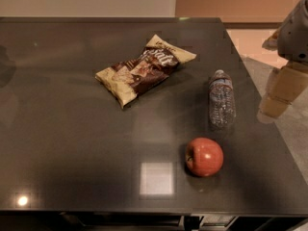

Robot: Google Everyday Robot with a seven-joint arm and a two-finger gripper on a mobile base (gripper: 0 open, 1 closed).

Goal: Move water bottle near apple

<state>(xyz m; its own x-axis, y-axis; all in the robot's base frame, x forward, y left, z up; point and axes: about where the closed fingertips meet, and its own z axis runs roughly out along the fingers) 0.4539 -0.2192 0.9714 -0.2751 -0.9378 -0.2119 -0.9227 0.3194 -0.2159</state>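
Note:
The water bottle (221, 100) is a small clear ribbed bottle lying on its side on the dark table, cap pointing away, at the right. The apple (204, 156) is red-orange and shiny, resting just in front of the bottle and slightly left, a short gap between them. My gripper (279, 94) hangs at the right edge of the view, beyond the table's right edge, to the right of the bottle and apart from it. It holds nothing.
A brown and cream snack bag (143, 69) lies near the table's middle, left of the bottle. The dark glossy table (72, 143) ends at its right edge (255, 95) next to the gripper. Tan floor lies beyond.

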